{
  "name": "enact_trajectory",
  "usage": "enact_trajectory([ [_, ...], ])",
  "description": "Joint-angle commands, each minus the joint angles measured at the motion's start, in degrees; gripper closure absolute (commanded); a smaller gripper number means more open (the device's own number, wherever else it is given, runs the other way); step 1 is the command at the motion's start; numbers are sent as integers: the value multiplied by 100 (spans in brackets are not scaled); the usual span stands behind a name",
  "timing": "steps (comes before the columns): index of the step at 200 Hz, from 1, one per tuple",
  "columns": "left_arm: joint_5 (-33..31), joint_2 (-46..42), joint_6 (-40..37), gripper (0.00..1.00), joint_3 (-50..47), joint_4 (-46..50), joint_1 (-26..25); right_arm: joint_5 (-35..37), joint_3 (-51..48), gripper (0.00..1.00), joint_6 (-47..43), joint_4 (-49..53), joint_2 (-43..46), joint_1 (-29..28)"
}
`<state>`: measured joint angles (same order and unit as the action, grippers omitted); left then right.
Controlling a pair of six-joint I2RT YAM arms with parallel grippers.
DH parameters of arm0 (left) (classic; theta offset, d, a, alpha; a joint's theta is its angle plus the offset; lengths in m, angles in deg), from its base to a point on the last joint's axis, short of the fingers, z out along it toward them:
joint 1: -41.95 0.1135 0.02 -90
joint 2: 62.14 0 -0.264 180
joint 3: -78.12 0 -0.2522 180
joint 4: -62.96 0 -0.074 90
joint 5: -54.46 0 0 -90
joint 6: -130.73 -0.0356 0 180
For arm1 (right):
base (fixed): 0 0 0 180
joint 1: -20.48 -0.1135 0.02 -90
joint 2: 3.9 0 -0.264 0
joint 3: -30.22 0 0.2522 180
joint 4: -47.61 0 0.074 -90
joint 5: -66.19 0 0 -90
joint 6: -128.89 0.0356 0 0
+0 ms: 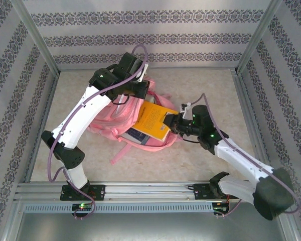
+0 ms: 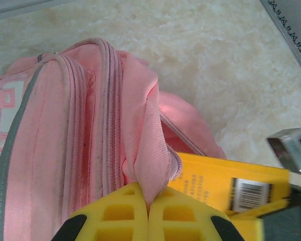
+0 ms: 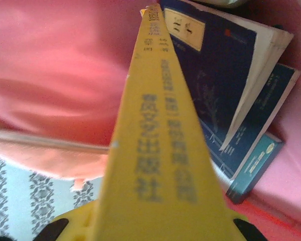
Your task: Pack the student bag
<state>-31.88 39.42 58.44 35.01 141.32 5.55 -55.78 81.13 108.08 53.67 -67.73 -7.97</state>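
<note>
Shows book loading into the student bag (image 1: 106, 122) lying mid-way across the bench (image 1: 190, 160), with left tool (image 2: 148, 208) pinched on its mouth fabric and right tool (image 3: 158, 223) gripping the yellow book (image 1: 153, 119) over blue books (image 3: 226, 85) inside; probably calls next for pushing deeper, then release

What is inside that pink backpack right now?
Inside the student bag lie dark blue books and a teal book. The yellow book, held by the right gripper, reaches into the opening. Anything deeper is covered by these books and the pink fabric.

top: high, looking down | wrists: close, share student bag (image 2: 65, 140), yellow book (image 2: 210, 181)
</note>
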Motion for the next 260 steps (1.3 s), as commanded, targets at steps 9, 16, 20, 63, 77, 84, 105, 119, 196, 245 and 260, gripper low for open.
enact_trajectory([
  [9, 504, 33, 410, 100, 532, -470, 41, 772, 493, 100, -80, -1219, -669, -245],
  [16, 553, 56, 457, 100, 537, -491, 41, 846, 619, 100, -107, -1324, -880, -282],
  [20, 587, 72, 488, 100, 537, -507, 44, 869, 680, 100, -115, -1368, -1026, -315],
  [63, 706, 170, 634, 100, 539, -605, 38, 704, 1673, 100, -113, -2035, -2787, -644],
  [77, 738, 214, 692, 100, 580, -633, 38, 742, 2033, 100, -106, -2119, -3282, -783],
  [84, 741, 230, 730, 100, 589, -650, 41, 768, 2219, 100, -82, -2125, -3528, -844],
  [105, 722, 233, 859, 100, 588, -750, 43, 932, 2628, 93, -62, -2063, -4099, -990],
  [119, 648, 250, 901, 100, 563, -815, 45, 957, 2710, 67, 47, -2132, -4284, -997],
  [196, 726, 326, 1269, 100, -300, -1664, 79, 1298, 816, 36, -948, -261, -1363, -335],
  [245, 1353, 976, 1699, 96, -477, -2202, 42, 1476, -263, 41, -1224, 1513, 862, 571],
  [260, 1677, 1397, 1759, 92, -232, -2182, -50, 1552, -289, 45, -1417, 2193, 1373, 840],
])
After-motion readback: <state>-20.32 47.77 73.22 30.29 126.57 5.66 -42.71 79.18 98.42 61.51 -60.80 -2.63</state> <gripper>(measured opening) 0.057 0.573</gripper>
